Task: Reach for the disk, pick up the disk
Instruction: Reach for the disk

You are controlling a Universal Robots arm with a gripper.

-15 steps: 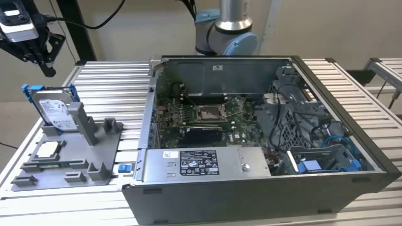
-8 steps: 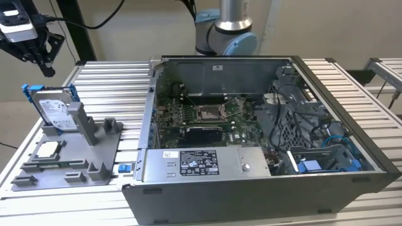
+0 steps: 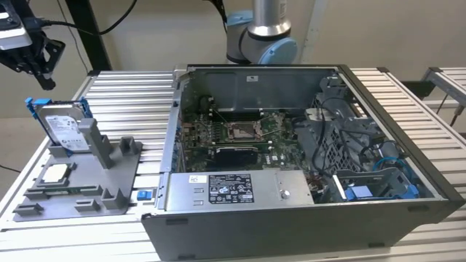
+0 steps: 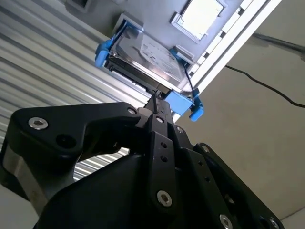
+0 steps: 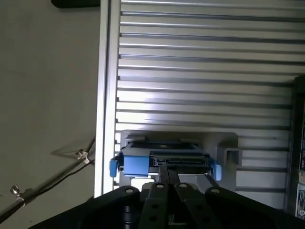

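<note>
The disk (image 3: 62,128) stands on edge in a grey holder at the exterior view's left, a silver-grey drive with a white label in a bright blue bracket. My gripper (image 3: 47,83) hangs above it and slightly toward the exterior view's left, apart from it. In both wrist views the black fingers meet at their tips, shut on nothing. The second wrist view has the gripper (image 4: 156,100) just short of the disk (image 4: 147,52) and its blue bracket. The first wrist view looks past the gripper (image 5: 169,170) onto the upper edge of the disk (image 5: 177,157).
The grey holder tray (image 3: 80,191) also carries a small square silver chip (image 3: 54,173). An open computer case (image 3: 291,147) takes up the middle and the exterior view's right of the ribbed metal table (image 3: 131,93). The arm's base (image 3: 262,38) rises behind the case.
</note>
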